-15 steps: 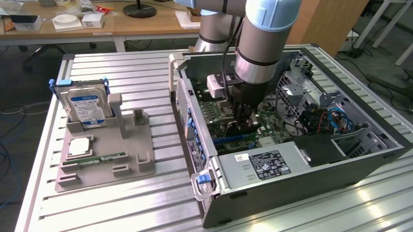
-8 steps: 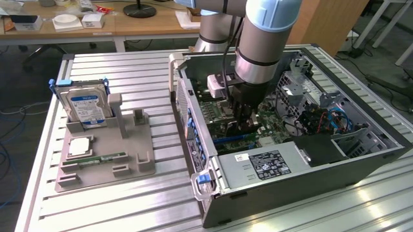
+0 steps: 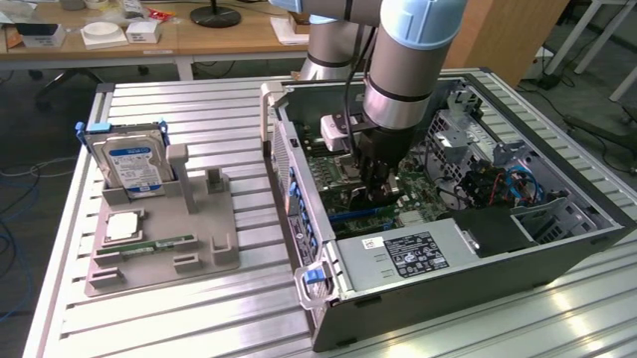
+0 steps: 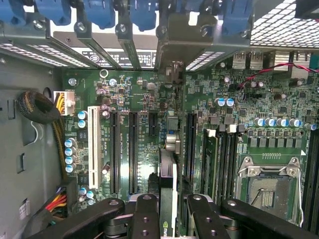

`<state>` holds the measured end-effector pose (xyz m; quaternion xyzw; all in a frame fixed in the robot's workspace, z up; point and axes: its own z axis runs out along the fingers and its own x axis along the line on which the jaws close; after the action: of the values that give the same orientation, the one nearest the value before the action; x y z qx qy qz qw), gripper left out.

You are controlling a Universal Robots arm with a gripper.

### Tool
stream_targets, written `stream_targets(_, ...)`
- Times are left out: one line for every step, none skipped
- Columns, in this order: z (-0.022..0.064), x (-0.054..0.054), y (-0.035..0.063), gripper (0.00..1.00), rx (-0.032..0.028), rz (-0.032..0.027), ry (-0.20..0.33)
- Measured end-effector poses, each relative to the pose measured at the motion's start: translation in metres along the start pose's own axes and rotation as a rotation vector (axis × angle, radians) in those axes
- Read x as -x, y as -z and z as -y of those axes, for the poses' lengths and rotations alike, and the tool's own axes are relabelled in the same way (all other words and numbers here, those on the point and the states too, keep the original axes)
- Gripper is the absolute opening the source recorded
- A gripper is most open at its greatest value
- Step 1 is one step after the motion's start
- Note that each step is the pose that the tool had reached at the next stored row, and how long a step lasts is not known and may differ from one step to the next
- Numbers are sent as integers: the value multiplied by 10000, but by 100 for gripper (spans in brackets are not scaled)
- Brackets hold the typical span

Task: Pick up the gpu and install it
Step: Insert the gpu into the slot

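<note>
The hand (image 4: pixel 169 203) grips the thin green black-shrouded gpu card (image 4: pixel 168 164) edge-on above the green motherboard's (image 4: pixel 145 162) black slots, inside the open grey metal computer case (image 3: pixel 438 287).

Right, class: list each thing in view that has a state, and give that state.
gpu: held on edge inside the case, over the motherboard.
gripper: shut on gpu.
computer case: lying on its side, open.
hard drive: upright in holder.
RAM stick: standing on its long edge in holder.
</note>
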<state>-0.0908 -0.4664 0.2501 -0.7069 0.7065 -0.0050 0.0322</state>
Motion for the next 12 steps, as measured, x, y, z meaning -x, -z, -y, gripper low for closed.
stream_targets(0,0,0,26,0,-1,-23)
stream_targets(0,0,0,26,-1,-2,-36)
stream_targets(0,0,0,26,-1,-3,-44)
stream_targets(0,0,-1,26,-2,-2,-47)
stream_targets(-1,0,-1,26,-2,-3,-48)
stream_targets(-3,1,-1,26,-2,-2,-50)
stream_targets(-7,1,-1,26,-3,-2,-51)
stream_targets(-13,1,-1,26,-3,-1,-50)
stream_targets(-22,0,-1,26,-3,-2,-49)
stream_targets(-24,0,-2,26,-3,-2,-49)
stream_targets(-24,0,-2,26,-2,-3,-48)
stream_targets(-24,0,-2,26,-2,-3,-47)
